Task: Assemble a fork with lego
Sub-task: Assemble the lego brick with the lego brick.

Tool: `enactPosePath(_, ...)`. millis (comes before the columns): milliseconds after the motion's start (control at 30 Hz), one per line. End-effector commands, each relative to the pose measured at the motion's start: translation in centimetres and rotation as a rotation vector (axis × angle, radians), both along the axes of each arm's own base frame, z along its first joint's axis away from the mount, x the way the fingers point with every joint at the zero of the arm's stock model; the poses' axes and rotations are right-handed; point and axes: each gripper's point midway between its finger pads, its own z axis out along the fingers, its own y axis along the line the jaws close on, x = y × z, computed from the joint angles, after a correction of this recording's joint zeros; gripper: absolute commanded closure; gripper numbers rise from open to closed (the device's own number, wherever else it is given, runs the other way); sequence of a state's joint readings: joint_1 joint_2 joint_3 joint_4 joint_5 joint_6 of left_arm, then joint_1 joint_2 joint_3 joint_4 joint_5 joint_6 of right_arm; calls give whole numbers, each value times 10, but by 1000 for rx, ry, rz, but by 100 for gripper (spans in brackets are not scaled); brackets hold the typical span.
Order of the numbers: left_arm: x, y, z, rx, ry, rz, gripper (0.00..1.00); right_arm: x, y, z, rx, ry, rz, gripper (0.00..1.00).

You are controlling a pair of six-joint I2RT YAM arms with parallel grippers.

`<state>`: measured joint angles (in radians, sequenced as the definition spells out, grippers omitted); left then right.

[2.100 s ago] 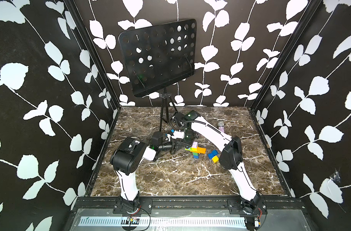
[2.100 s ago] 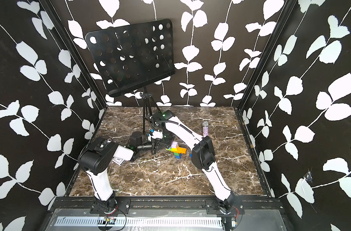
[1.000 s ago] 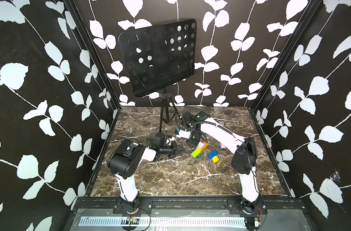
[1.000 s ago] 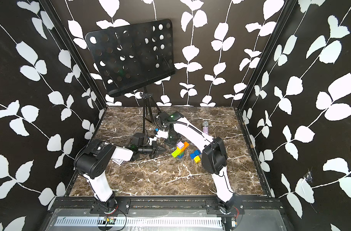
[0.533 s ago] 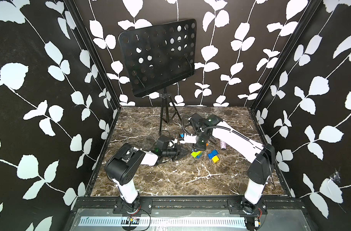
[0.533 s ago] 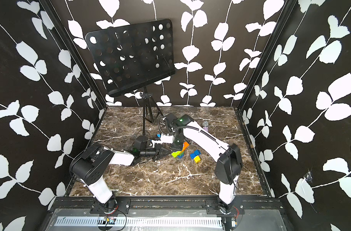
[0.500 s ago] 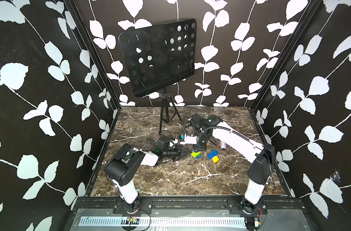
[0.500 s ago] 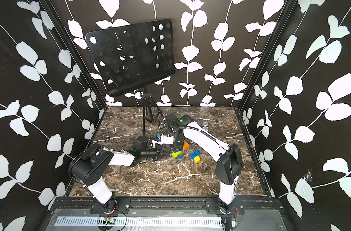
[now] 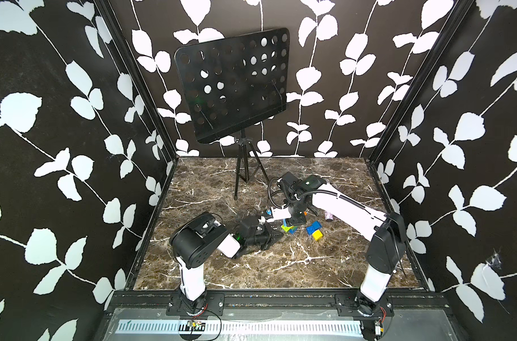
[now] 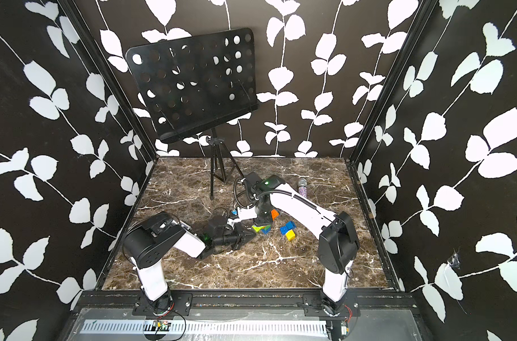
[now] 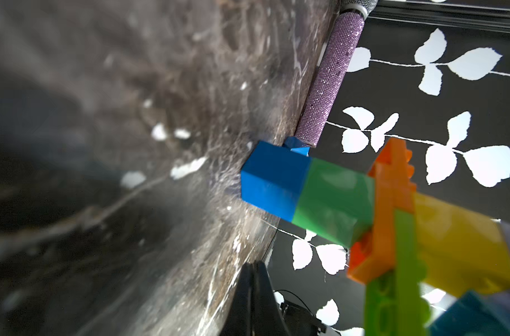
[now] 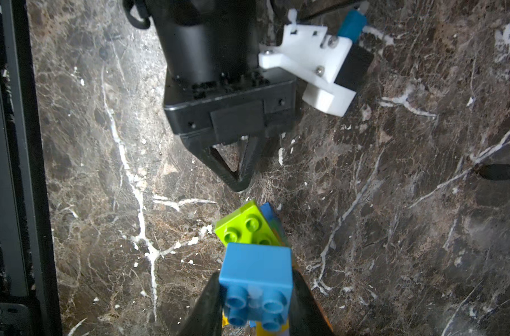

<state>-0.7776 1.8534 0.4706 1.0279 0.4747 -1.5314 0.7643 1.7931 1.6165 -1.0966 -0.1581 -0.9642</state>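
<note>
Right gripper [image 12: 256, 308] clamps the lego fork [image 12: 249, 229], stem on the marble table [image 9: 251, 265]; left gripper [image 12: 239, 179], closed and empty, just left.

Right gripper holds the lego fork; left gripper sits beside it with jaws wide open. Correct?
Not quite. The left gripper is shut and empty, tips meeting, as the right wrist view shows. The right gripper does hold the fork.

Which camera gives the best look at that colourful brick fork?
The left wrist view: the fork appears close up and side-on, with blue-and-green stem, orange crossbar, yellow and lime prong. The right wrist view sees only studded prong ends. In both top views it is tiny, half hidden under the right arm.
</note>
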Motion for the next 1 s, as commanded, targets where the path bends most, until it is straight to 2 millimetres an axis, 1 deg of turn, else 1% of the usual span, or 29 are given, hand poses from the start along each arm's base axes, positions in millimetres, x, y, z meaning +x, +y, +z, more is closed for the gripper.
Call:
enactPosePath(0,8,0,27,-87,-142,85,100,-4,2,16,51,-42,53,74)
enactPosePath(67,6,8,28,-84,-176,110,99,-4,3,20,67,-48,43,73)
enactPosePath(200,0,19,33,-46,-250,133,82,0,6,26,105,-74,24,71)
enactPosePath(300,8,23,48,-20,-350,158,74,-1,5,27,94,-71,51,71)
enactPosePath(400,13,16,69,-32,-454,139,66,0,0,20,33,-53,82,71)
enactPosePath(500,14,19,80,-62,-506,155,65,3,0,16,5,-47,100,71)
enactPosePath(600,13,23,76,-62,-504,165,65,4,5,14,9,-40,126,71)
enactPosePath(700,15,18,80,-102,-503,166,68,7,3,8,-21,-45,135,72)
enactPosePath(833,16,20,72,-88,-482,182,71,10,4,7,-37,-48,139,72)
enactPosePath(933,18,28,73,-74,-491,216,65,12,4,5,-56,-37,139,72)
enactPosePath(967,19,29,76,-75,-506,222,63,13,4,4,-59,-34,140,72)
